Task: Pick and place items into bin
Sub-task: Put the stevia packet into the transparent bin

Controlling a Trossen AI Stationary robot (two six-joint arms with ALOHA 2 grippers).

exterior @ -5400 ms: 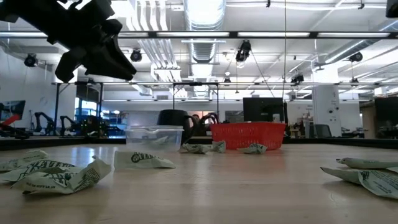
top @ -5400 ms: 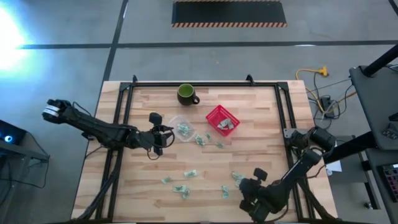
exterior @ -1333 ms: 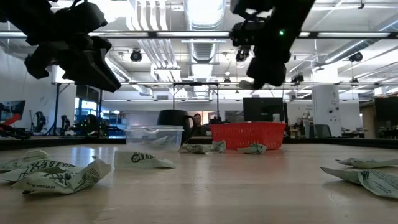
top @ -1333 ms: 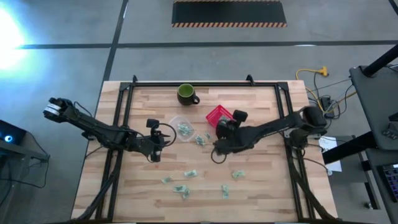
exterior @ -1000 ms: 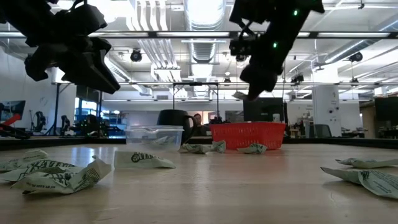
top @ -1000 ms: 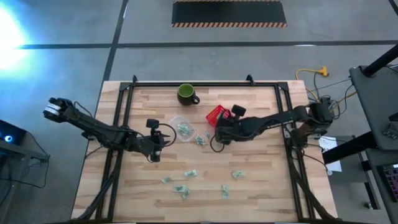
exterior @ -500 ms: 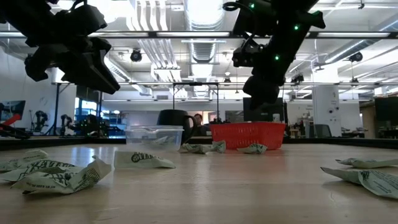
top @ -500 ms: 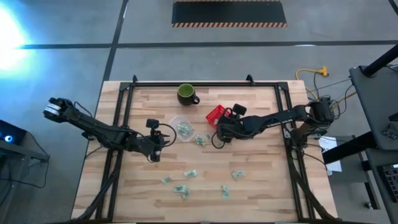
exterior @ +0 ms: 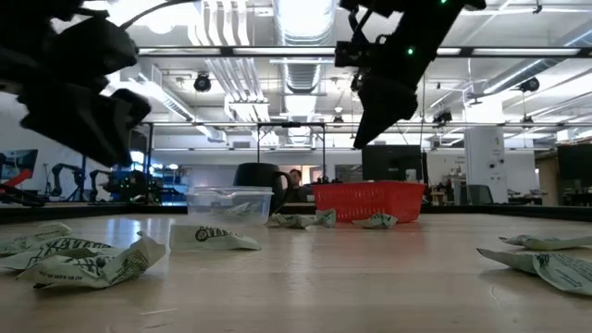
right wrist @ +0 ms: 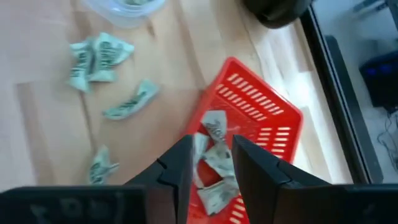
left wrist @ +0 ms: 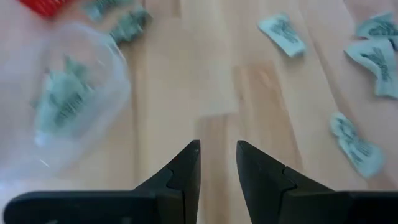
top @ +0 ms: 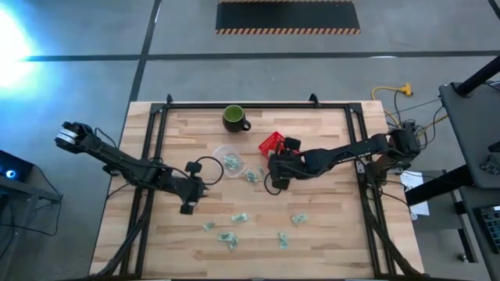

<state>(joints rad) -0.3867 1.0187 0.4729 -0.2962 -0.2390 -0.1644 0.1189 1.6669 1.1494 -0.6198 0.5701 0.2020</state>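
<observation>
The bin is a red basket (top: pixel 271 143) at the table's middle. Several pale green-and-white wrappers lie inside it (right wrist: pixel 215 134). More of them are scattered on the wood near the bin (top: pixel 251 175) and toward the near edge (top: pixel 238 218). My right gripper (right wrist: pixel 211 149) hangs open above the bin's near side (top: pixel 275 168), slanting down, with nothing between its fingers. My left gripper (left wrist: pixel 217 155) is open over bare wood left of the middle (top: pixel 186 204), holding nothing, with wrappers (left wrist: pixel 283 30) lying ahead of it.
A clear plastic container (top: pixel 226 156) holding wrappers stands between the two grippers. A dark green mug (top: pixel 233 118) stands at the far side. More wrappers (exterior: pixel 83 259) lie near the front edge. Black frame rails (top: pixel 156 133) run along the table's sides.
My left gripper has sunk and swung toward the table's near edge, its wrist turning as it went. My right gripper has risen and moved from near the table's near right corner to above the bin's near side and has tipped a little.
</observation>
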